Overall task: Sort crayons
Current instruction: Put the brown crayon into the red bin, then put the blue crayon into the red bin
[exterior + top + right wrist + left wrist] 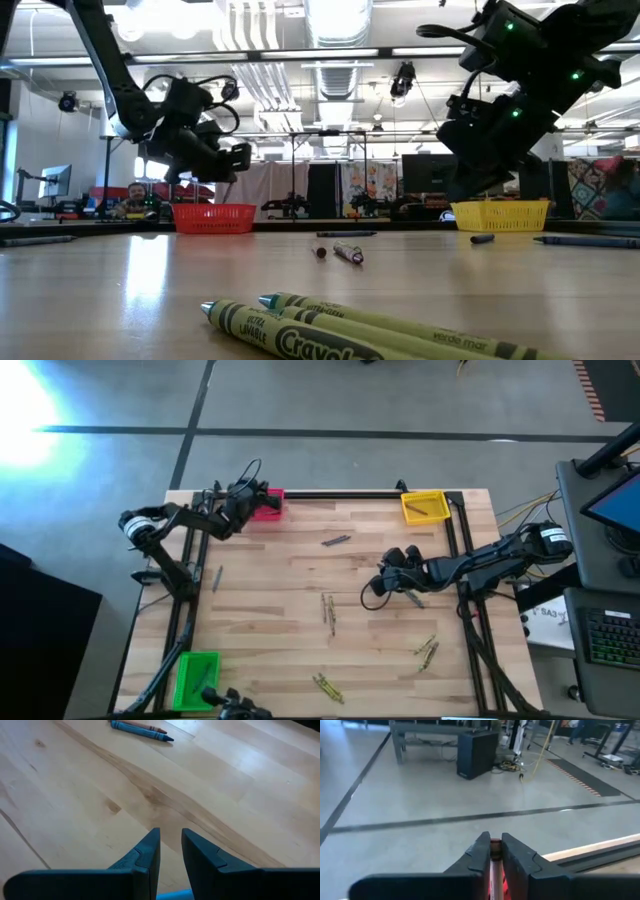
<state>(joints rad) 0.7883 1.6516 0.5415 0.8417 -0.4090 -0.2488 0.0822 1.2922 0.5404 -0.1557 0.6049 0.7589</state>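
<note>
On the wooden surface [290, 575] there are three plastic bins: one pink bin [268, 504] at the far left corner, one yellow bin [424, 507] at the far right corner, and one green bin [196, 676] at the near left corner. The crayons lie scattered in small groups. From above I count two at the far middle [336, 541], one alone near the left edge [217, 577], two or three in the middle [328, 612], about three at the near right [427, 651], and two or three olive ones at the near edge [326, 687]; the exact number I cannot tell.

The left tool [495, 851] is above the pink bin. Its fingers are almost closed, and something reddish shows in the narrow gap between them. The right tool [170, 846] hovers low over the surface at the right of the middle, with only a small gap between its fingers; a bit of blue shows at their base, but whether it is held I cannot tell.

Beyond the right tool, a blue crayon [141, 730] and a brownish one touch side by side. In the low view, the olive crayons [330, 330] lie nearest, with green paper wrappers and printed letters. A person sits in the room behind, at the left.
</note>
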